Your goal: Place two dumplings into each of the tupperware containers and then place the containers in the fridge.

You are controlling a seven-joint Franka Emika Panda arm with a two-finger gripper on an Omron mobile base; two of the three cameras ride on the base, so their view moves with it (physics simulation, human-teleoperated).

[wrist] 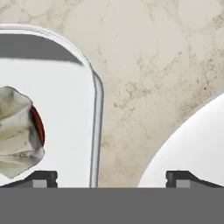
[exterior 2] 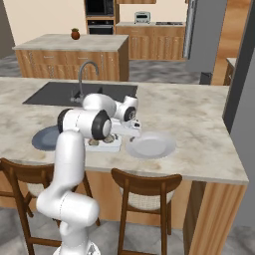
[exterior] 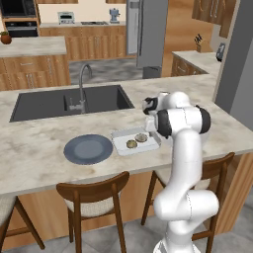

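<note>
From the left base view, a rectangular, round-cornered whitish container (exterior: 134,140) lies on the mottled beige stone counter (exterior: 44,148), just right of a round, flat blue-grey plate (exterior: 88,149). Two small tan dumplings (exterior: 136,141) sit inside it, side by side. The white arm bends over the container's right end, and its wrist hides the gripper there. Behind the plate, a dark rectangular sink (exterior: 74,101) with a curved grey faucet (exterior: 82,86) is set into the counter. The tall grey fridge (exterior: 146,32) stands far back.

From the right base view, the arm's elbow covers most of the container (exterior 2: 110,144); the tan lump at its near edge is probably one dumpling (exterior 2: 94,142). A round, pale, glossy dish (exterior 2: 150,145) lies just right of it on the counter. Two wooden chairs (exterior 2: 144,191) with woven seats stand below.

In the hand view, the gripper (wrist: 111,178) has its two dark fingertips (wrist: 41,178) spread wide with no dumpling between them. The container's thin rounded wall (wrist: 97,113) runs just inside the left tip, and a crumpled, pale dumpling (wrist: 17,131) with a reddish edge lies on its smooth white floor, left of the jaws. The pale dish's curved rim (wrist: 183,131) passes by the right tip.
</note>
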